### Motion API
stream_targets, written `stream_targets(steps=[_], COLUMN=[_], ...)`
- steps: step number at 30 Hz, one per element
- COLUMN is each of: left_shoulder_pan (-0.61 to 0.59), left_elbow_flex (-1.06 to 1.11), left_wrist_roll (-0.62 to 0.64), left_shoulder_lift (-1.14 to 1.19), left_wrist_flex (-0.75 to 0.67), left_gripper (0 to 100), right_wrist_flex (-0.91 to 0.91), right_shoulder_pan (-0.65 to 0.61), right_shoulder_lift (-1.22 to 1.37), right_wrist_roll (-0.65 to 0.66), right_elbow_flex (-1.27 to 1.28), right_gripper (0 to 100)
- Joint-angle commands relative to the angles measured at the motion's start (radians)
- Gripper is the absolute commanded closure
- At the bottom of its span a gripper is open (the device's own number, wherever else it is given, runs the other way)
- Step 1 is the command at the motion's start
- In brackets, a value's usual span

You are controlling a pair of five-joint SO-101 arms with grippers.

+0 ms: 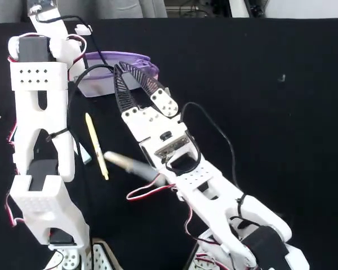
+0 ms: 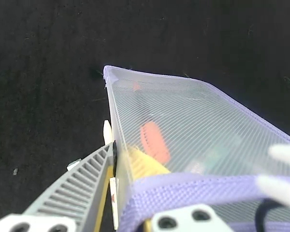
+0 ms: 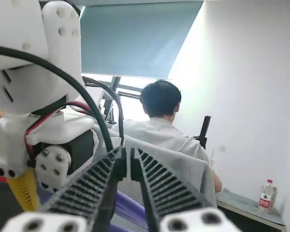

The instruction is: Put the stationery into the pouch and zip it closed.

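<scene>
Black cloth covers the table [image 1: 259, 112]. Past it, the right wrist view takes in a white wall, a blue-grey blind [image 3: 135, 38] and a bottle [image 3: 266, 193] on a ledge.

Both tools meet at the see-through pouch [image 1: 104, 79]. The left gripper [image 2: 111, 150] is clenched on one end of it. Its grey ribbed finger [image 2: 82, 188] lies flat against the pouch's side wall, and the pouch's purple edge [image 2: 193, 186] runs just beside the finger. Through the wall next to that finger, an orange item [image 2: 153, 140] and a yellow item [image 2: 145, 166] show inside the pouch.

The right gripper [image 1: 119, 67] comes at the pouch from the other side. Its black fingers bow apart at the base and are drawn together at the tips, which sit right at the purple edge. Whether anything thin is pinched between the tips cannot be told. In its own wrist view, a strip of purple lies just beyond the closed fingers.

Behind the right gripper, level with its wrist and between the two arms, a yellow pen [image 1: 96, 146] lies on the cloth, well apart from the pouch. A grey marker [image 1: 127, 163] lies just beside the pen, with one end running under the right arm. On the pen's other side, a light-blue item [image 1: 84, 153] shows partly from behind the left arm.
</scene>
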Motion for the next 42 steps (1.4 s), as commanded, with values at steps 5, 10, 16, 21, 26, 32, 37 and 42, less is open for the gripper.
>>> stream_targets(steps=[5,10,16,21,26,32,37,42], left_shoulder_pan=[-0.067,-0.088,-0.090,-0.085,-0.087,-0.093,-0.147,-0.151], left_elbow_flex=[-0.054,-0.058,-0.065,-0.065,-0.065,-0.148,-0.151,-0.151], left_wrist_roll=[0.008,0.009,0.012,0.012,0.012,0.009,0.009,0.008], left_shoulder_lift=[-0.005,-0.005,-0.005,-0.006,-0.012,-0.005,0.000,0.080], left_wrist_flex=[-0.023,-0.040,-0.044,-0.044,-0.029,0.034,0.031,0.034], left_gripper=[97,97,97,97,97,97,97,97], right_wrist_flex=[0.238,0.694,1.160,1.381,1.544,1.622,1.677,1.738], right_shoulder_pan=[0.058,0.083,0.054,0.014,-0.051,-0.170,-0.206,-0.206], right_shoulder_lift=[-0.255,-0.486,-0.731,-0.799,-0.725,-0.550,-0.355,-0.174], right_wrist_roll=[0.002,0.002,-0.101,-0.210,-0.218,-0.219,-0.230,-0.288], right_elbow_flex=[-0.025,-0.030,-0.030,-0.048,-0.096,-0.159,-0.248,-0.352], right_gripper=[98.3,98.3,98.3,98.3,98.3,98.2,98.2,98.2])
